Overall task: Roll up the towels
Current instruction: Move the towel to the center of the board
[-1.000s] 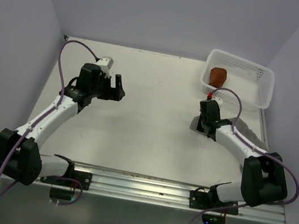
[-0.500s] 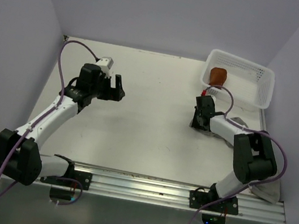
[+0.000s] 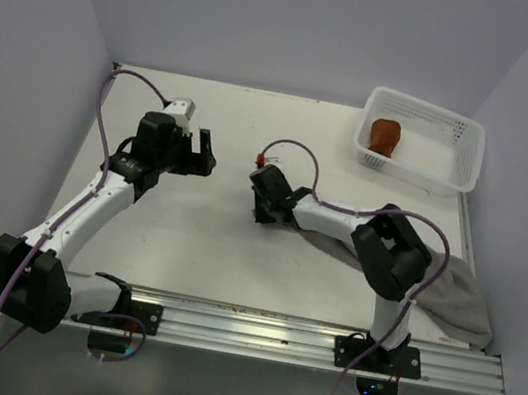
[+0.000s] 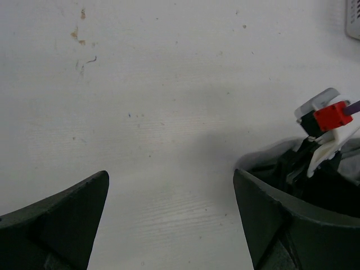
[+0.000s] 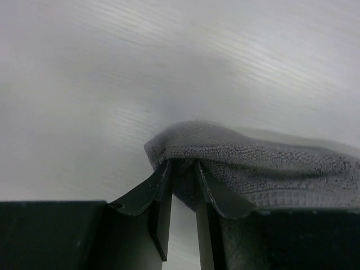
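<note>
White tabletop (image 3: 206,239); right hand (image 5: 183,169) clenched on grey towel (image 5: 270,163) edge, left hand (image 4: 169,197) released, spread wide.

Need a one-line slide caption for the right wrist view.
Right gripper pinching the edge of the grey towel, white table beyond.
</note>
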Controlling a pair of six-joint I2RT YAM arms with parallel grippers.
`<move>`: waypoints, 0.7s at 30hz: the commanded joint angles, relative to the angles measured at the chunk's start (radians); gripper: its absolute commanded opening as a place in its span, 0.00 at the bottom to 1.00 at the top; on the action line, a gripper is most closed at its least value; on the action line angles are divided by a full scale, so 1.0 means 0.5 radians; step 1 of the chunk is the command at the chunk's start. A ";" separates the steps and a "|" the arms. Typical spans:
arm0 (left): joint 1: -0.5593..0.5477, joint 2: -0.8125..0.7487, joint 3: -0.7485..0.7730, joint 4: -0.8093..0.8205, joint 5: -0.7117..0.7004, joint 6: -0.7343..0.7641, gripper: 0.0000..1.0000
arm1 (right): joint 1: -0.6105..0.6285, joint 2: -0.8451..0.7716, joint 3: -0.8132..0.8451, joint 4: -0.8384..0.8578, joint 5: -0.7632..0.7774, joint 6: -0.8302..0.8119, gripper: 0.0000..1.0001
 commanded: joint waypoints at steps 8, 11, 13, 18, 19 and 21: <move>0.015 -0.214 0.018 -0.043 -0.649 0.037 0.99 | 0.240 0.357 0.797 -0.007 -0.453 0.404 0.32; 0.018 -0.202 0.033 -0.067 -0.683 0.018 0.99 | 0.209 0.161 0.699 -0.046 -0.382 0.386 0.40; 0.021 -0.190 0.033 -0.061 -0.637 0.009 0.99 | 0.179 -0.048 0.549 -0.037 -0.336 0.358 0.48; 0.024 -0.117 0.012 -0.037 -0.359 -0.031 0.99 | 0.068 -0.486 0.242 -0.132 -0.214 0.300 0.52; 0.021 -0.068 -0.003 -0.028 -0.297 -0.049 0.99 | 0.050 -0.651 0.178 -0.157 -0.183 0.300 0.52; 0.018 -0.015 -0.013 -0.030 -0.205 -0.119 0.99 | -0.002 -0.821 0.049 -0.172 -0.091 0.306 0.51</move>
